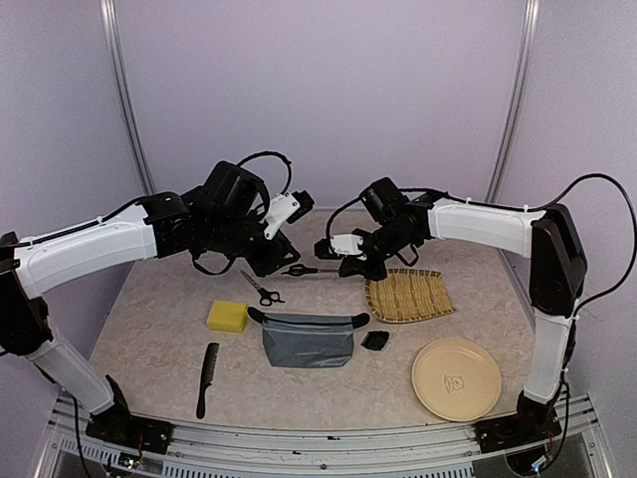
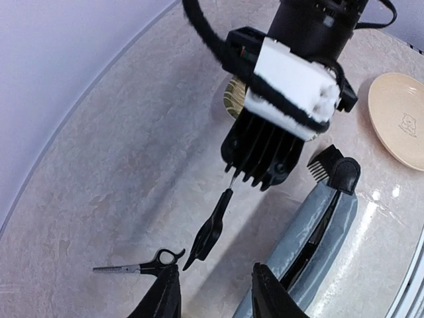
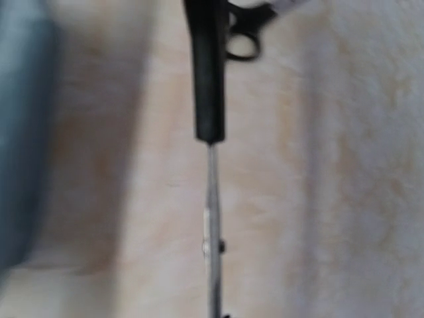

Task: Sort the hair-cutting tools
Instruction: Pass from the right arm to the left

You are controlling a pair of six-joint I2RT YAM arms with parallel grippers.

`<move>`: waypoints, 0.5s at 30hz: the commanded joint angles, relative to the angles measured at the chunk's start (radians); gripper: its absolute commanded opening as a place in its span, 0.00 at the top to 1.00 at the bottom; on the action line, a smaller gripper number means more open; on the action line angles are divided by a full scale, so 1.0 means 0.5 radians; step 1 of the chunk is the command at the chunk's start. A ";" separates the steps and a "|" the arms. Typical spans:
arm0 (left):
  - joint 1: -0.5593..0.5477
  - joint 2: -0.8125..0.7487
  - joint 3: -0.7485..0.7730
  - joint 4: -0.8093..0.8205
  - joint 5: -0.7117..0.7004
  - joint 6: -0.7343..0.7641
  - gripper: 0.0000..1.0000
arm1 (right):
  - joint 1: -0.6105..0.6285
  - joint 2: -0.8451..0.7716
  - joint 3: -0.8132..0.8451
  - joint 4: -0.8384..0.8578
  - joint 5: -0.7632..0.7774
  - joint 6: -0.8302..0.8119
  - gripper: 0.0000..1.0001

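My right gripper is shut on the silver blade of one pair of scissors, held above the table. In the left wrist view their black handles hang below the right gripper. In the right wrist view the held scissors run edge-on up the frame. A second pair of scissors lies on the table. My left gripper hovers over them, open and empty. The black comb lies front left. The small black clipper guard sits right of the pouch. No electric clipper is in view.
A grey-blue zip pouch lies mid-table, with a yellow sponge to its left. A woven bamboo tray sits right of centre and a beige plate sits front right. Purple walls close in the back and sides.
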 commanded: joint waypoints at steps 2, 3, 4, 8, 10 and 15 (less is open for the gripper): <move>-0.063 0.056 0.117 -0.260 0.131 -0.020 0.62 | -0.012 -0.219 0.049 -0.414 -0.256 0.034 1.00; -0.073 0.068 0.119 -0.267 0.148 -0.019 0.62 | -0.012 -0.244 0.042 -0.428 -0.271 0.037 1.00; -0.084 0.082 0.124 -0.270 0.146 -0.021 0.61 | -0.009 -0.268 0.033 -0.440 -0.274 0.044 1.00; -0.116 0.132 0.156 -0.252 0.157 -0.028 0.61 | 0.015 -0.298 0.033 -0.488 -0.222 0.050 1.00; -0.126 0.159 0.181 -0.239 0.157 -0.016 0.62 | 0.021 -0.286 0.054 -0.512 -0.224 0.045 1.00; -0.132 0.202 0.221 -0.220 0.048 0.002 0.66 | 0.030 -0.277 0.056 -0.534 -0.258 0.010 1.00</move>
